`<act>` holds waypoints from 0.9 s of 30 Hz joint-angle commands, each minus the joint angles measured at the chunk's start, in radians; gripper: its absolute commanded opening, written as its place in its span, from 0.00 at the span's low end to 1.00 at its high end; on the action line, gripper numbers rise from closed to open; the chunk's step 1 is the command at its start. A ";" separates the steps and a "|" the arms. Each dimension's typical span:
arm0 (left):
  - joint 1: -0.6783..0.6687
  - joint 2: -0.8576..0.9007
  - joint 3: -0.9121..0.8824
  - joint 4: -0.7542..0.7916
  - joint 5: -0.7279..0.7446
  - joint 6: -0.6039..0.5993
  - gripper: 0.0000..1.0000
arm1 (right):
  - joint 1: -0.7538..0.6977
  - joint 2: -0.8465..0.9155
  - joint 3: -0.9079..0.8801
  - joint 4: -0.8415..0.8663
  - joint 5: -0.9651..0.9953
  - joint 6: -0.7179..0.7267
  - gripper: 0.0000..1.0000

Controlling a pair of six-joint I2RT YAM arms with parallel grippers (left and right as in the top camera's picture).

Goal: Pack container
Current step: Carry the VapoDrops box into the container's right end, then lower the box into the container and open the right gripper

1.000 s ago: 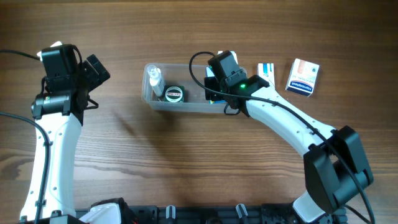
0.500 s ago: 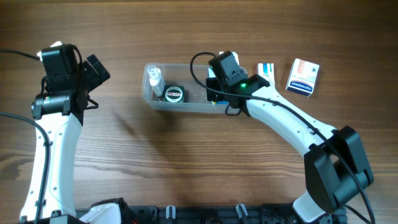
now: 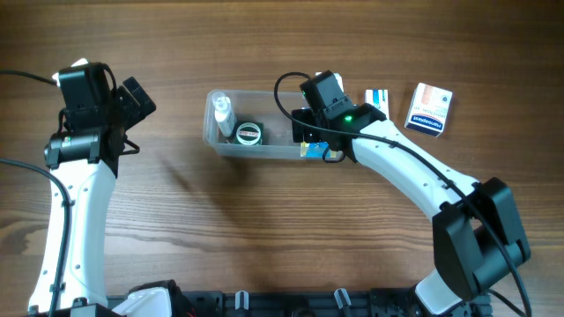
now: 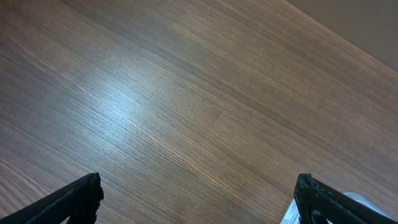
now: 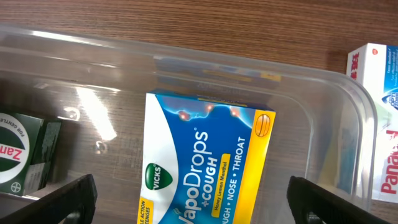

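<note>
CONTAINER (image 3: 264, 151): clear, mid-surface (image 3: 264, 229); holds bottle (image 3: 221, 113), green box (image 5: 25, 155) partly lettered "GENTLE", blue box (image 5: 205, 168) marked "VICKS VapoDrops + COUGH, COUGH NOSE THROAT" | RIGHT HAND (image 5: 199, 202): spread wide over blue box, gripping nothing | LEFT HAND (image 4: 199, 202): spread above wood, well apart from container | OUTSIDE, just beside container: white box (image 5: 379, 124) reading "Panad", rest cut off

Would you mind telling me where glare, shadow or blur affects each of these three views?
Overhead: even light, sharp throughout, only faint shadows on the table. Left wrist: a pale sheen washes out the wood grain left of centre. Right wrist: white reflections streak the clear container, yet the VapoDrops box lettering stays crisp.
</note>
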 commanded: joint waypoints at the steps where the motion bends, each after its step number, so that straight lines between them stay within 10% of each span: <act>1: 0.005 -0.009 0.013 0.004 0.001 -0.002 1.00 | -0.006 0.006 0.027 -0.003 0.006 0.003 1.00; 13: 0.005 -0.009 0.013 0.004 0.001 -0.002 1.00 | -0.006 -0.041 0.143 -0.084 -0.079 -0.009 0.83; 19: 0.005 -0.009 0.013 0.004 0.001 -0.002 1.00 | -0.005 -0.036 0.141 -0.076 -0.082 -0.006 0.22; 27: 0.005 -0.009 0.013 0.004 0.001 -0.002 1.00 | -0.005 0.042 0.139 -0.067 -0.075 0.034 0.08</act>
